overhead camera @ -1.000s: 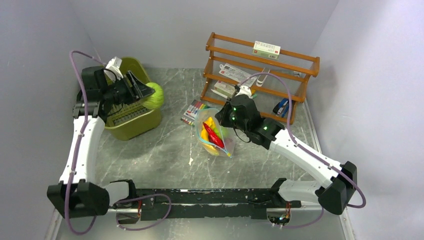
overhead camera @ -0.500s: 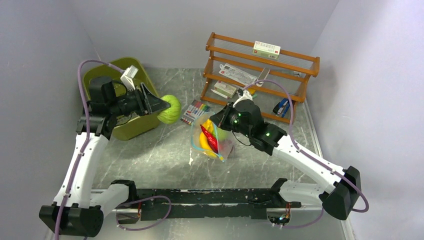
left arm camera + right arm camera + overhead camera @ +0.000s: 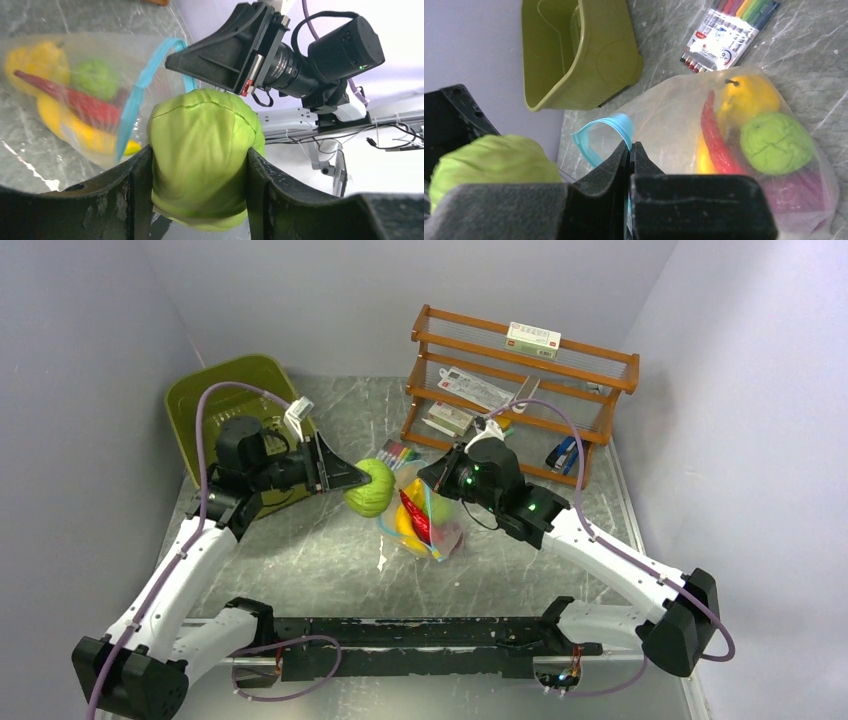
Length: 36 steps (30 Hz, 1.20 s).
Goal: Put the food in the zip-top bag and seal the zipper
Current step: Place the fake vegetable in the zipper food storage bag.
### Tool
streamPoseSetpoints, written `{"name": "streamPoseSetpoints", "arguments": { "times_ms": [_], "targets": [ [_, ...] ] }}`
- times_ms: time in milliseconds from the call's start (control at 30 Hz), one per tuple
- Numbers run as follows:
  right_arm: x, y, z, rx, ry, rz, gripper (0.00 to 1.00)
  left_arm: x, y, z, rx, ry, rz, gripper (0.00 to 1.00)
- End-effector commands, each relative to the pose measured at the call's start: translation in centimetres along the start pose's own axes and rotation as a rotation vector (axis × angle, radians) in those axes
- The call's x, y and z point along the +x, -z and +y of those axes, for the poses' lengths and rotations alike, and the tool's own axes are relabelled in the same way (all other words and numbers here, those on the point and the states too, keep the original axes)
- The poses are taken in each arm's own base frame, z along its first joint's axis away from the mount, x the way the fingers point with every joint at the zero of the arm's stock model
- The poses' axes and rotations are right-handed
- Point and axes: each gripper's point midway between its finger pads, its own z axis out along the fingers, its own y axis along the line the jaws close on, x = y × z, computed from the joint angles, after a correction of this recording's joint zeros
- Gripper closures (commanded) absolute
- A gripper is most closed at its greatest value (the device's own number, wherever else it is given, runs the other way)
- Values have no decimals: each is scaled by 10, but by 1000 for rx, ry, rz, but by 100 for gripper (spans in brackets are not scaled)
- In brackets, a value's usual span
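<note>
The zip-top bag point(image 3: 684, 105), with a red chili point(image 3: 711, 135) inside, sits just beyond our right pincer point(image 3: 630, 150), which is pinched tight on its teal zipper point(image 3: 596, 135). Beside that mouth, our left pincer point(image 3: 200, 170) clamps the pale green round piece point(image 3: 202, 135). The olive tub point(image 3: 215, 390) stands behind it.

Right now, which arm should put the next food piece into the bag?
Left. The left fingers grip the pale green piece beside the bag, while the right fingers are shut on its zipper edge.
</note>
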Motion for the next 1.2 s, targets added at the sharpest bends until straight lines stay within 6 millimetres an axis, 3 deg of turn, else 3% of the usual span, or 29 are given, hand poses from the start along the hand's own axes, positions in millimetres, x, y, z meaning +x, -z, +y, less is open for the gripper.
{"name": "streamPoseSetpoints", "arguments": {
  "times_ms": [0, 133, 433, 600, 900, 1167],
  "targets": [
    [-16, -1, 12, -34, -20, -58, 100, 4, -8, -17, 77, -11, 1, 60],
    [-17, -1, 15, -40, -7, -57, 100, 10, -19, -9, 62, 4, 24, 61],
    [-18, 7, 24, -92, -9, -60, 100, 17, -37, 30, -88, 18, 51, 62],
    [-15, 5, 22, -86, 23, -38, 100, 25, -44, 35, -70, 46, 72, 62],
    [-5, 2, 26, -121, 18, 0, 100, 28, -51, 60, -232, 36, 62, 63],
    [1, -1, 21, -109, 25, 15, 100, 29, -61, 68, -267, 53, 53, 60]
  ]
}}
